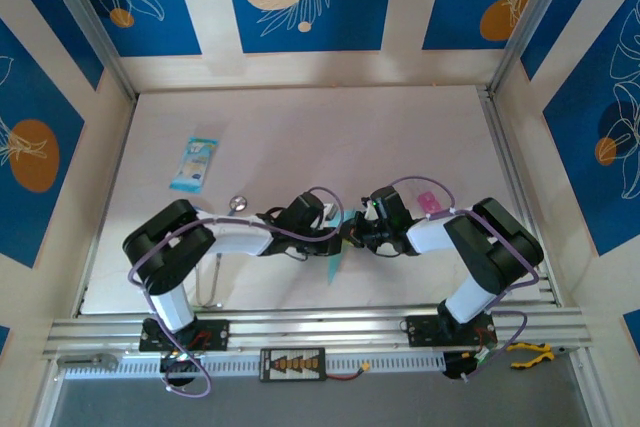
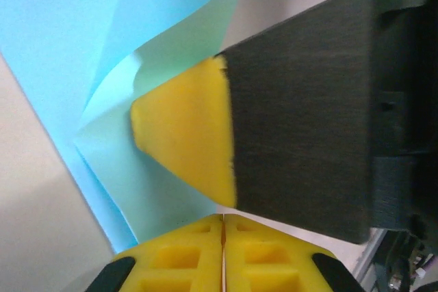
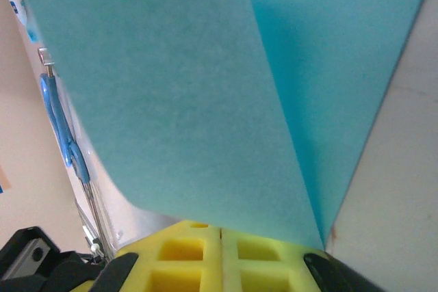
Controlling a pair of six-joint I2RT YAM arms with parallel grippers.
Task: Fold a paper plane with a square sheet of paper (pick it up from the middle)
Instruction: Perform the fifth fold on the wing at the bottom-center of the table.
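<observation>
Paper point(image 3: 171, 87): light, floppy, half-folded, creases easily; pinch near the fold, not the loose flaps. Right claw point(image 3: 220, 234) clamped on it; left claw point(image 2: 223, 227) together, possibly nipping its edge.

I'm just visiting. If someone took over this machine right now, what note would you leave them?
Left pincer: shut, at the sheet's edge; whether it grips is unclear.
Right pincer: shut on the square sheet of paper.
Sheet: between both arms, over the near middle of the table, bent over into two layers.
Done: sheet picked up, first fold begun.
Left: every further crease; no dart shape yet.
</observation>
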